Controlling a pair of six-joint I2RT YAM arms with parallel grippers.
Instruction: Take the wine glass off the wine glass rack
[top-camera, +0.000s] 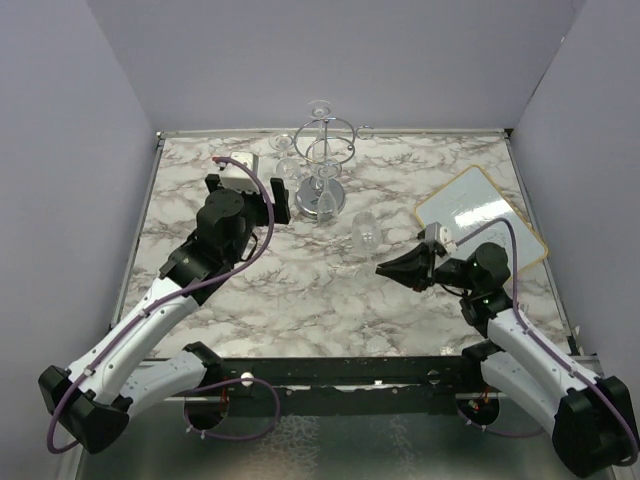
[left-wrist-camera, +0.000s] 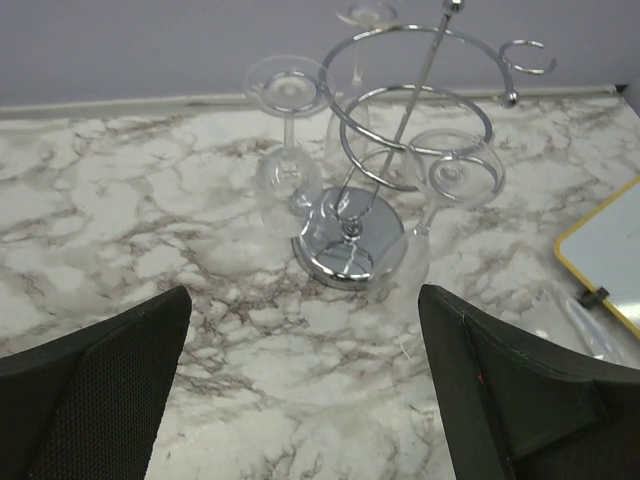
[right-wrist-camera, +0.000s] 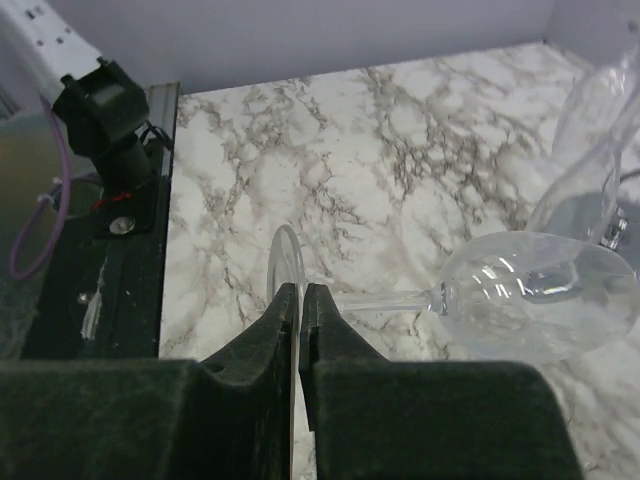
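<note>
The right gripper (right-wrist-camera: 301, 295) is clamped edge-on on the flat round foot of a clear, long-stemmed wine glass (right-wrist-camera: 530, 290), its two black fingers pressed together with only the thin disc between them. The glass lies close to horizontal, its stem running away from the fingers to the right of the wrist view and its bowl out at the far end above the white, grey-veined marble tabletop (top-camera: 250, 290); whether the bowl touches the marble cannot be told. From above, this glass sits just in front of and to the right of the shiny chrome wire wine glass rack (top-camera: 322, 165), clear of its looping arms, between the rack's round mirrored base and the right arm. The rack stands upright near the back middle of the table, its thin central post rising from the base to the ring-shaped arms. Other clear stemmed glasses (left-wrist-camera: 288, 90) hang upside down from those rings by their feet, one on the left, one on the right and one at the back in the left wrist view. The left gripper (left-wrist-camera: 305, 300) holds nothing: its dark fingers are spread wide at the bottom corners of its own view, facing the rack from the left front, near it but not touching. A yellow-framed white board (top-camera: 480, 215) lies flat on the marble at the right side.
</note>
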